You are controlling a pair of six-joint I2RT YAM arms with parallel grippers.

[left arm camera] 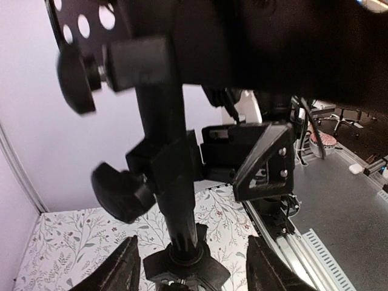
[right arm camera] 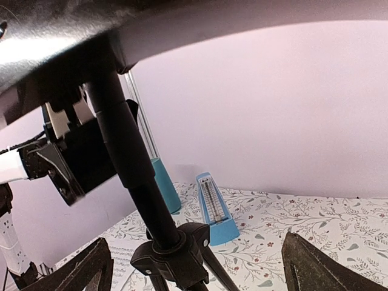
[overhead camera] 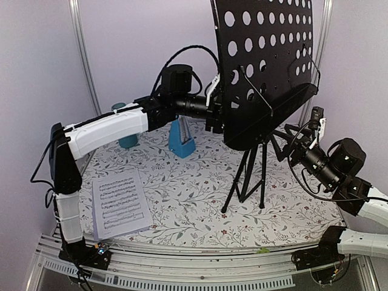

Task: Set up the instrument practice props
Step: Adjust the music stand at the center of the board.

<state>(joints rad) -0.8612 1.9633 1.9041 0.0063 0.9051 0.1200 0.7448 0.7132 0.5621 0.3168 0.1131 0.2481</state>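
The black music stand [overhead camera: 245, 176] stands on its tripod right of centre, its perforated tray [overhead camera: 267, 66] tilted high at the back. My left gripper [overhead camera: 213, 118] reaches in behind the tray. In the left wrist view it [left arm camera: 191, 270] is open, with the stand's pole [left arm camera: 173, 182] between the fingers and a gap on each side. My right gripper [overhead camera: 306, 130] comes from the right. In the right wrist view it [right arm camera: 203, 273] stands wide open with the pole [right arm camera: 130, 163] inside it, nearer the left finger. The blue metronome [overhead camera: 182, 142] stands at the back. Sheet music [overhead camera: 119, 203] lies front left.
A teal cup [overhead camera: 125, 140] stands at the back left, partly hidden by my left arm, and it shows beside the metronome [right arm camera: 215, 209] in the right wrist view. The flowered table cover [overhead camera: 182, 200] ends at a metal rail [overhead camera: 200, 264] along the near edge.
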